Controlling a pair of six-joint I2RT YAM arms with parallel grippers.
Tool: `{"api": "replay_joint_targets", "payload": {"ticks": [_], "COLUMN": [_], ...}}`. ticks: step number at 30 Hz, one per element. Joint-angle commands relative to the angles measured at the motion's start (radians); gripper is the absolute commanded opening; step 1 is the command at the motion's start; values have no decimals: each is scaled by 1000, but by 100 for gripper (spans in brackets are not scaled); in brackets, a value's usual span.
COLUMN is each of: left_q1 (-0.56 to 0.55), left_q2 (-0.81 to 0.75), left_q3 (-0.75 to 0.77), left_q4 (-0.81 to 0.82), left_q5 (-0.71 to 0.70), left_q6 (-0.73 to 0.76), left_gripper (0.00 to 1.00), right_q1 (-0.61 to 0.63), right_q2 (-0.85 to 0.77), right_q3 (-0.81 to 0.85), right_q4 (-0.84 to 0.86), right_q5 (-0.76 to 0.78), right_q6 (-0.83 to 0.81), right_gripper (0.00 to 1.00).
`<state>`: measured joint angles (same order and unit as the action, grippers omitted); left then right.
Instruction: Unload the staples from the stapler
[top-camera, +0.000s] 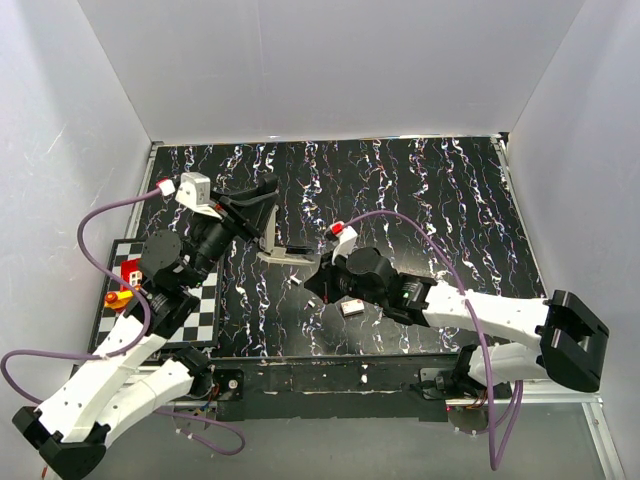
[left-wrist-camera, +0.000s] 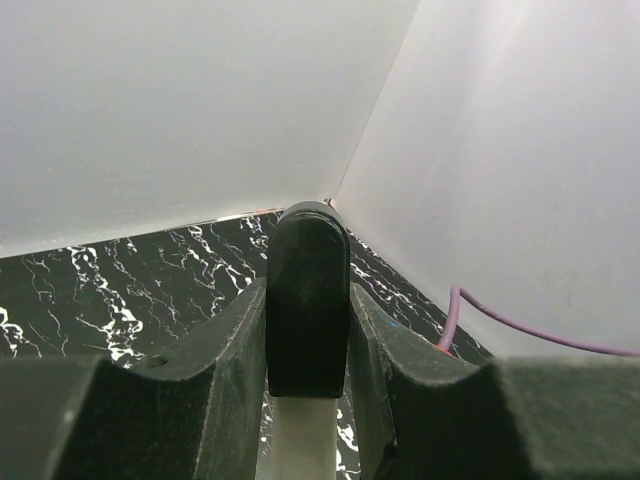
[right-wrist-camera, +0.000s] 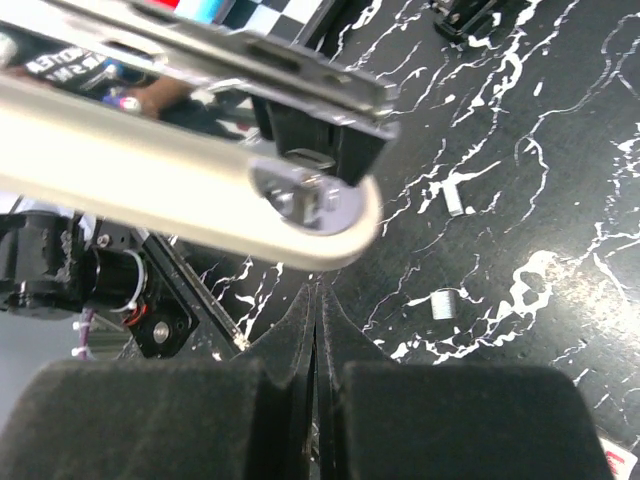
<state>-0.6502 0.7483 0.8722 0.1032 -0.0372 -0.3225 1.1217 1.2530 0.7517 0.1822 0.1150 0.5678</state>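
The stapler (top-camera: 272, 228) is held hinged open above the black marbled table (top-camera: 420, 190). Its dark top arm points up and its silvery base (top-camera: 291, 256) sticks out to the side. My left gripper (top-camera: 256, 204) is shut on the dark top arm (left-wrist-camera: 307, 300), with a pale part (left-wrist-camera: 300, 440) showing below it. My right gripper (top-camera: 318, 283) is shut and holds nothing. Its tips (right-wrist-camera: 318, 298) sit just under the stapler's rounded silvery metal end (right-wrist-camera: 320, 205). Two small staple blocks (right-wrist-camera: 455, 197) (right-wrist-camera: 442, 303) lie on the table in front of the stapler.
A small white and red box (top-camera: 351, 307) lies beside the right gripper's body. A checkered board (top-camera: 205, 310) with red and yellow pieces (top-camera: 122, 285) sits at the left. White walls enclose the table on three sides. Purple cables (top-camera: 100, 215) loop from both wrists.
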Motion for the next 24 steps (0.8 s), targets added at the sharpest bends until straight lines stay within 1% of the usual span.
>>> {"api": "replay_joint_targets", "payload": {"ticks": [1, 3, 7, 10, 14, 19, 24], "left_q1": [-3, -2, -3, -2, -3, -3, -3], "left_q2": [-50, -58, -70, -78, -87, -95, -96], "left_q3": [7, 8, 13, 11, 8, 11, 21], "left_q4": [24, 13, -7, -17, -28, -40, -46], "left_q5": [-4, -1, 17, 31, 36, 30, 25], "left_q6": [-26, -27, -36, -46, -49, -40, -27], "left_gripper": [0, 0, 0, 0, 0, 0, 0], "right_q1": [6, 4, 6, 6, 6, 6, 6], "right_q2": [-7, -24, -52, -67, -82, -90, -101], "right_q3": [18, 21, 35, 47, 67, 110, 100], "right_q4": [66, 54, 45, 49, 53, -81, -180], "right_q5": [124, 181, 242, 242, 206, 207, 201], "right_q6": [34, 23, -17, -42, -49, -63, -72], "right_gripper": [1, 1, 1, 1, 1, 1, 1]}}
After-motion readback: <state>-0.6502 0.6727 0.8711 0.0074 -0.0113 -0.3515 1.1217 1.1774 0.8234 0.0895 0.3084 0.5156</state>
